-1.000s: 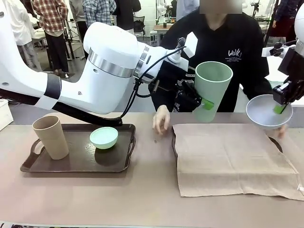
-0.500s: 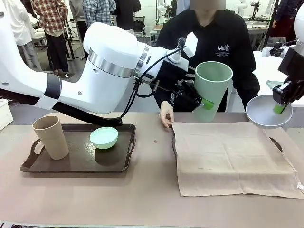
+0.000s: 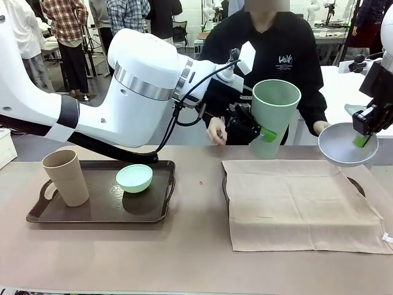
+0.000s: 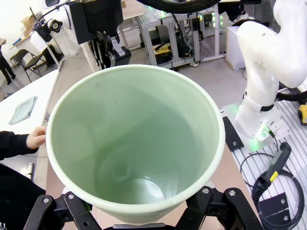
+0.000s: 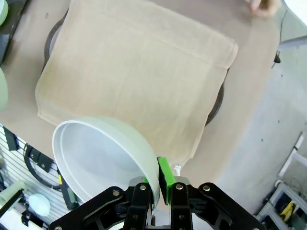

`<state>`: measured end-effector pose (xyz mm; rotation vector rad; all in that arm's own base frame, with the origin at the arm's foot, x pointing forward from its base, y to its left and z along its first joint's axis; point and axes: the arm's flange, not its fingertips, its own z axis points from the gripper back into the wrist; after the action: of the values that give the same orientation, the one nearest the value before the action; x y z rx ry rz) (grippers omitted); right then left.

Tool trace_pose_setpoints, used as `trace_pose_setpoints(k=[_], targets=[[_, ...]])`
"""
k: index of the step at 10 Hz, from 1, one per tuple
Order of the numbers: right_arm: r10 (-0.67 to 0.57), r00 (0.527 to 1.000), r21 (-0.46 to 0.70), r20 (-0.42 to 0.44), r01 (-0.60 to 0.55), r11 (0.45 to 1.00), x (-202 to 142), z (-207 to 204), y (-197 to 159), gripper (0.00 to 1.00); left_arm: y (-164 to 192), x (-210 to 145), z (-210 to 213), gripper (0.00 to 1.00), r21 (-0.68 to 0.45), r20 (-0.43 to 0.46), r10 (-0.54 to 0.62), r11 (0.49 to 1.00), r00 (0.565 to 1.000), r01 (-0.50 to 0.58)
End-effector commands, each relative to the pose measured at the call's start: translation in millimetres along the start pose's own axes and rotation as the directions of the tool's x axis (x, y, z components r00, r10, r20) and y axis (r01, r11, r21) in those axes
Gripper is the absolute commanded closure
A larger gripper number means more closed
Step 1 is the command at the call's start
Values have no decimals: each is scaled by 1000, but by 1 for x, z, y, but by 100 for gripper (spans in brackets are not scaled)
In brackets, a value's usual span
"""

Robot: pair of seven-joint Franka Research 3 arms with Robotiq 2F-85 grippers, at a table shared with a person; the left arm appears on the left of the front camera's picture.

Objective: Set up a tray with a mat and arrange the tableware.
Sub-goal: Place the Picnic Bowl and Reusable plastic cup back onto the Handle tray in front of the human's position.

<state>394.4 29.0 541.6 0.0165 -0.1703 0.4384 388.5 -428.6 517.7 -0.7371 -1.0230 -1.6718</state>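
Green cup [image 3: 274,117] is up in the air, over the far left corner of the mat [image 3: 301,206], well clear of the cloth. Left gripper [image 3: 261,132] has it clamped around the lower body, one finger on each side of the wall. Mouth up, long axis close to vertical with a slight lean. It looks like light, stiff plastic with a smooth wall, so a low side grip suits it, though a hard squeeze could flex it and a loose one could let it slide.

Over on the right, the white bowl [image 3: 347,146] hangs above the mat's far right edge. Right gripper [image 3: 363,138] pinches its rim, with a green pad against the wall. The bowl's mouth tips up and toward the robot's side. It is light too, I'd say, but with a rim pinch it can swing, so it wants a gentle set-down.

The mat lies flat over a tray [image 3: 225,184], whose dark rim peeks out at the edge. It is soft cloth and may drag or wrinkle under a sliding base.

The tan cup [image 3: 66,177] stands upright and the mint bowl [image 3: 134,177] sits mouth up, both apart on the bare tray [image 3: 92,212] at the table's [image 3: 184,252] left. A person's hand [image 3: 216,130] is lifted at the far side, behind the left gripper.
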Motion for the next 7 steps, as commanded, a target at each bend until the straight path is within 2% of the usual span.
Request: trace_pose_setpoints(k=[1, 2, 3, 5, 7], targets=[[-9, 1000, 2, 8, 9, 1000, 4, 1, 1, 100, 0, 3, 1, 100, -10, 3, -10, 1000, 1000, 10], [0, 1000, 0, 0, 0, 1000, 0, 0, 0, 93, 0, 0, 0, 14, 0, 0, 0, 1000, 1000, 0], [41, 999, 101, -16, -40, 994, 16, -21, -14, 93, 15, -19, -16, 14, -22, 59, 13, 1000, 998, -12], [47, 996, 180, -81, -32, 983, 44, -66, -34, 93, 38, -45, -49, 14, -65, 32, 7, 998, 999, -5], [70, 994, 242, -79, -49, 969, 60, -96, -46, 93, 63, -72, -76, 14, -69, 32, 8, 998, 999, -6]])
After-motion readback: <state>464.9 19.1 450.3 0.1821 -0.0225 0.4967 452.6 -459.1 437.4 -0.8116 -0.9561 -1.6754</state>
